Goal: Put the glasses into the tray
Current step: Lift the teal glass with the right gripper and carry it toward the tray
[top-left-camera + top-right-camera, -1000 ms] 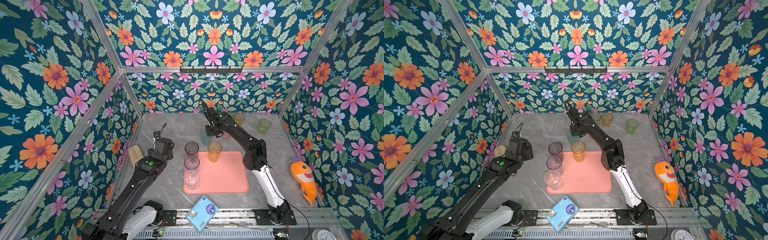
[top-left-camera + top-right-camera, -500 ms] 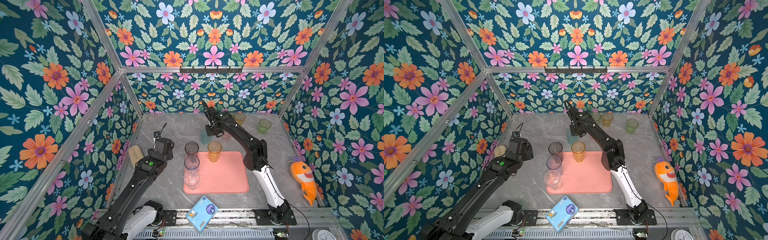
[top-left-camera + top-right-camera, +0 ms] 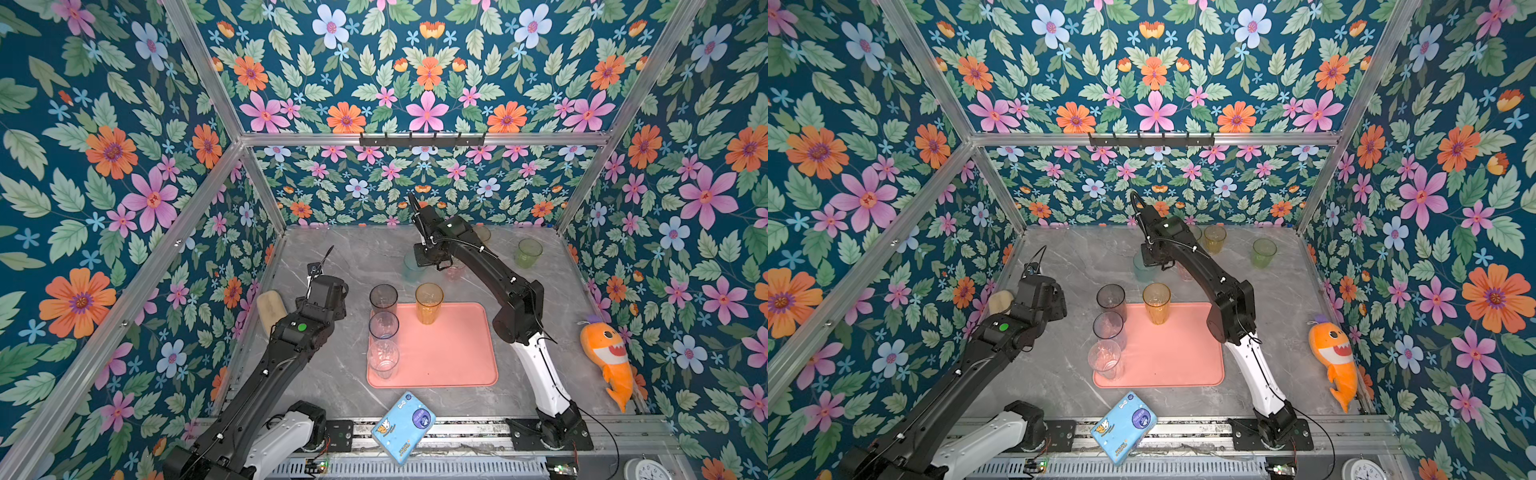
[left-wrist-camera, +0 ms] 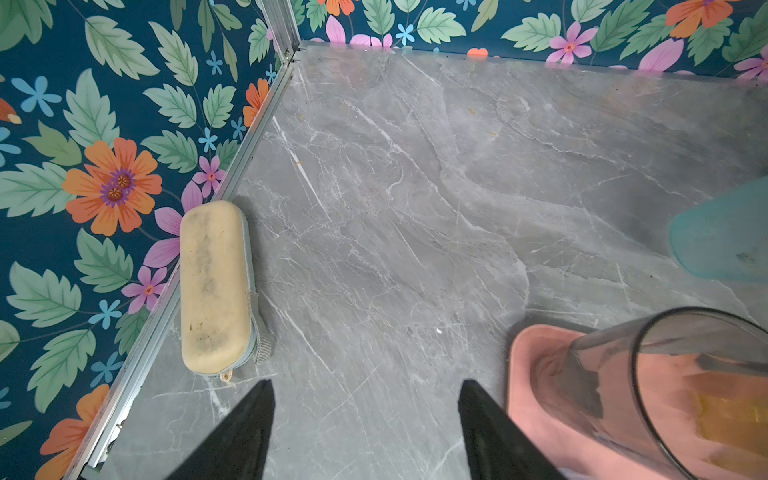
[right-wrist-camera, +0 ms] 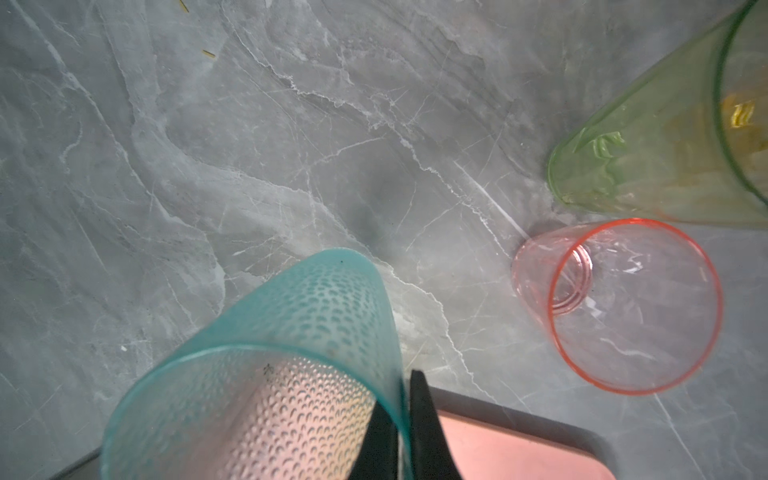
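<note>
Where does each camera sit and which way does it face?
Both top views: high over the front edge, looking down at the tray; left arm and right arm both show.
Left wrist: on the left arm, facing down at the table and a beige case; open left jaws show.
Right wrist: on the right arm, facing down; right jaws shut on the teal glass rim, pink glass nearby.
Shared: both wrist views catch the tray's corner.

Four glasses (image 3: pixel 383 326) on tray (image 3: pixel 449 353), packet (image 3: pixel 403 426) before it
</note>
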Motion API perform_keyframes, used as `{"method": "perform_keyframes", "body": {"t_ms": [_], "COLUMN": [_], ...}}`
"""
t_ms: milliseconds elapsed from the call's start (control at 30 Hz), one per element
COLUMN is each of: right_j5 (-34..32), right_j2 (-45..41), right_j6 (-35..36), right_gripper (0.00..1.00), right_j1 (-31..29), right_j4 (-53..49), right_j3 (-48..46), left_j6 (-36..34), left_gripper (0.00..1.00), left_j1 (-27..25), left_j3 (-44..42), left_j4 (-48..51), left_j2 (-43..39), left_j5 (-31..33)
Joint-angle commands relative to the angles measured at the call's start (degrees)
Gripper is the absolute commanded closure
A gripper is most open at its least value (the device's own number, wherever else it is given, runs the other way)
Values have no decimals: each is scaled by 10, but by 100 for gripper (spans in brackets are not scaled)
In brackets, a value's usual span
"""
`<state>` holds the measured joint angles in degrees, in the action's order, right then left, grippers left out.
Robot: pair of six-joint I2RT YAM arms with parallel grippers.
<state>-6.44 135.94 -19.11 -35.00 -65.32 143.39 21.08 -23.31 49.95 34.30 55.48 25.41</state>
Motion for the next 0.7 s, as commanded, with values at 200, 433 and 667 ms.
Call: {"method": "perform_keyframes", "body": {"t_ms": [200,433,667], "right_j5": [-20,-43,-60], "right_j2": [-42,-82,-122], "right_j6": [4,12,18], "right_gripper": [100,100,100], "right_j1": [0,0,0], "right_j4": [-25,-32,-42], "right_j3": [-7,-28,-50], "left_j6": [-1,0,0], "left_gripper": [27,27,27], "left_j1": [1,1,1], "left_j3": [2,1,0], "left_j4": [-5,-5,-2], "left_j2": [1,1,0], "left_j5": [1,0,1]}}
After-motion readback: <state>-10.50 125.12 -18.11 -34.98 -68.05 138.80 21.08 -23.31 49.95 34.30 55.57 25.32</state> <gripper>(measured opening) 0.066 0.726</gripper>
